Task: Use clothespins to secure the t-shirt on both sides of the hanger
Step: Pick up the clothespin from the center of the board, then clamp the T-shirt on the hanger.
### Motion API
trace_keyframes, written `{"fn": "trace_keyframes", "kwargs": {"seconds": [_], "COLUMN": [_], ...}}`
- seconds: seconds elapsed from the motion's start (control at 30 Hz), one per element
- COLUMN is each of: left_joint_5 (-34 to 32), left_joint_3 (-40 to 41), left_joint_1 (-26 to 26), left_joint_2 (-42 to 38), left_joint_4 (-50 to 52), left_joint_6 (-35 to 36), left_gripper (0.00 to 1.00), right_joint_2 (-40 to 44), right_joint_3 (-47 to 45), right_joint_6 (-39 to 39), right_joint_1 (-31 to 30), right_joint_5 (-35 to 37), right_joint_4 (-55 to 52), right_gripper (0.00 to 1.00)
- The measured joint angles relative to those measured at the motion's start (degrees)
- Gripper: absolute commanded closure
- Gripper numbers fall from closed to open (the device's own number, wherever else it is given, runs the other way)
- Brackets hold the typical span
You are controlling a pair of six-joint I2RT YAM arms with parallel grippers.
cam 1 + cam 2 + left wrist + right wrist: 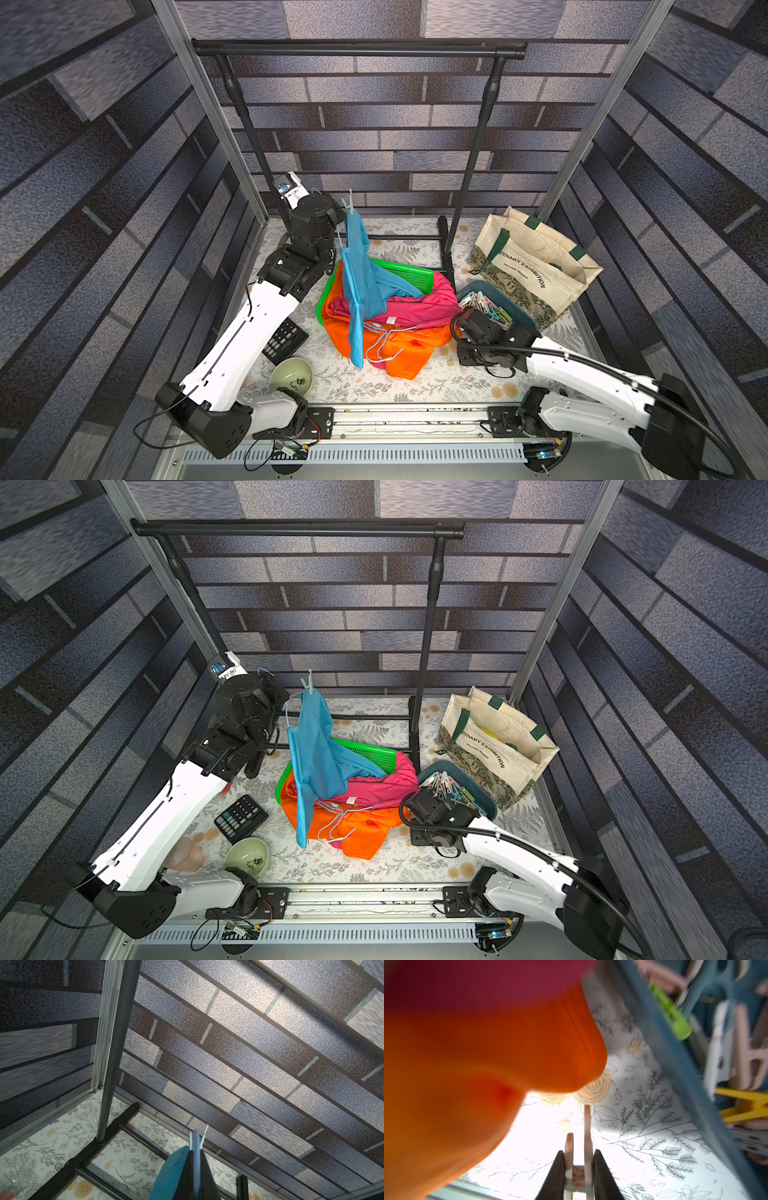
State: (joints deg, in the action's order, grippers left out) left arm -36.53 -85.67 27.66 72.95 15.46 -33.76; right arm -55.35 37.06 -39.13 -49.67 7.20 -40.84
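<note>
Pastel plastic clothespins (486,305) fill a teal bin (490,284) right of centre in both top views, and the right tool (579,1153) pinches a peach clothespin (587,1142), seemingly bound for the unpinned lower shoulder of the blue t-shirt (357,266) on the light-blue hanger (196,1142) clamped in the left tool (196,1153).

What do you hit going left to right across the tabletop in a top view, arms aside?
calculator → green laundry basket → blue bin of clothespins → tote bag. Green bowl left out: it overlaps the calculator.
</note>
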Motion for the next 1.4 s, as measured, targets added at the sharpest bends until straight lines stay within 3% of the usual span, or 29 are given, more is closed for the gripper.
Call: {"fn": "trace_keyframes", "kwargs": {"seconds": [0.13, 0.27, 0.77, 1.07, 1.4], "left_joint_5": [0.09, 0.28, 0.04, -0.81, -1.66], "left_joint_3": [-0.48, -2.51, -5.46, -6.34, -6.34], "left_joint_1": [-0.37, -0.37, 0.57, 1.88, 1.99], "left_joint_2": [0.68, 2.08, 5.97, 7.96, 8.39], "left_joint_4": [0.63, 1.7, 5.4, 5.57, 5.55], "left_joint_6": [-1.57, -2.32, -2.29, -2.29, -2.29], "left_gripper": [1.0, 1.0, 1.0, 1.0, 1.0], "right_joint_2": [11.54, 14.36, -12.55, -23.15, -30.56], "right_joint_3": [5.57, 13.38, 33.05, 37.59, 40.13], "right_joint_6": [3.54, 7.76, 14.01, 15.06, 15.19], "right_joint_1": [0.02, 0.02, -4.57, -9.92, -10.47], "right_joint_5": [2.51, 3.13, -8.0, -6.56, -2.21], "right_joint_4": [-0.22, 3.72, 44.19, 50.64, 50.36], "right_gripper": [1.0, 1.0, 1.0, 1.0, 1.0]}}
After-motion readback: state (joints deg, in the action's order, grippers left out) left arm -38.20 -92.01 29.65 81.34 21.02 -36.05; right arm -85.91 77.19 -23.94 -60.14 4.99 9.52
